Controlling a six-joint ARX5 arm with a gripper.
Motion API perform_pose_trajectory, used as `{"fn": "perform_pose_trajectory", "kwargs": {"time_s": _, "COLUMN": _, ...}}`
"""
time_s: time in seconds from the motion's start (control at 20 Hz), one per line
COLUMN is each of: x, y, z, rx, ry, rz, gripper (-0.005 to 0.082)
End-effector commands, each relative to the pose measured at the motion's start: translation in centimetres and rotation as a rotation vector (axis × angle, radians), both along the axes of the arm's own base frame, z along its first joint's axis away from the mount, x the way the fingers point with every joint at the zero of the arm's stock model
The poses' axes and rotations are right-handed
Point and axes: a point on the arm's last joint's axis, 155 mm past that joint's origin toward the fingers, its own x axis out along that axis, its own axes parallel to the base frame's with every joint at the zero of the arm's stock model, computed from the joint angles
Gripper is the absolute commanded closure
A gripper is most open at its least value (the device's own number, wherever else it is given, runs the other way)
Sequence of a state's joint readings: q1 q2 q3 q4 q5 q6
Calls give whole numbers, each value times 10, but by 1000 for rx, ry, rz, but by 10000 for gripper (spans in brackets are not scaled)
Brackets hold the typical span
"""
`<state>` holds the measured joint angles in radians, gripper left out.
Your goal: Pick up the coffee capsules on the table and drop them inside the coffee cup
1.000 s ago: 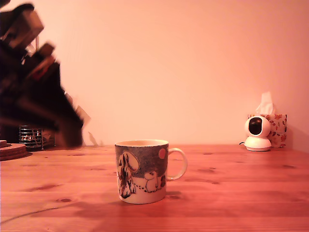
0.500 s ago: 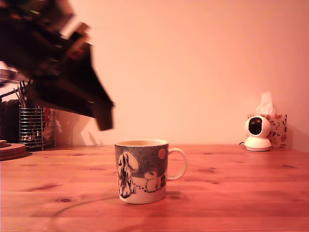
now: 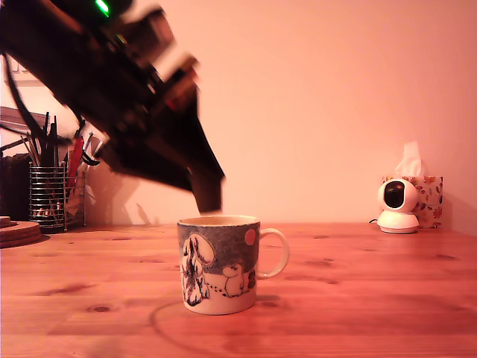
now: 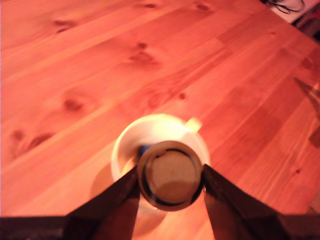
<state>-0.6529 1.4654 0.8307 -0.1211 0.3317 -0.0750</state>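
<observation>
Above the mug, relative to one second ago: arm displaced from the exterior view's far left to centre-left, height about the same, fingertips now just over the rim. Half a second ago: fingertips short of the rim, toward that view's left. All other items unchanged in position.

Count, largest to smallest:
- One wooden table [image 3: 373, 298], knotted planks, bearing everything.
- One arm, dark and motion-blurred in the exterior view, sloping down from upper left, green indicator lit near the top.
- One wire utensil holder [image 3: 51, 200], exterior view's far left, well apart from the mug.
- One tissue box [image 3: 431, 200], exterior view's far right, against the wall.
- One coffee cup [image 3: 219, 264], upright, mouth up, handle toward the exterior view's right, standing on the table at centre.
- One small white camera [image 3: 397, 205], just in front of the tissue box.
- One gripper [image 4: 170, 176], clenched on the capsule, one dark finger [image 4: 117, 200] pressed against each side.
- One coffee capsule [image 4: 170, 175], held directly above the cup's opening, clear of the table.

Capsule orientation: flat round lid facing the wrist camera, tapered body away from it, toward the cup interior; long axis roughly along the wrist camera's line of sight. Capsule hidden behind the fingers in the exterior view.
</observation>
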Motion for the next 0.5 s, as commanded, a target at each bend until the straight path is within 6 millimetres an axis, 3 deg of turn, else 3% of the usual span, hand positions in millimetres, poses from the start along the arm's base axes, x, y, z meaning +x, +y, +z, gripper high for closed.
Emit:
{"fn": "perform_pose_trajectory", "kwargs": {"time_s": 0.0, "x": 3, "y": -7, "z": 3, "rx": -5, "ry": -13, "rz": -13, "gripper": 472}}
{"fn": "perform_pose_trajectory", "kwargs": {"time_s": 0.45, "x": 6, "y": -5, "z": 1, "rx": 17, "ry": -33, "rz": -7, "gripper": 471}}
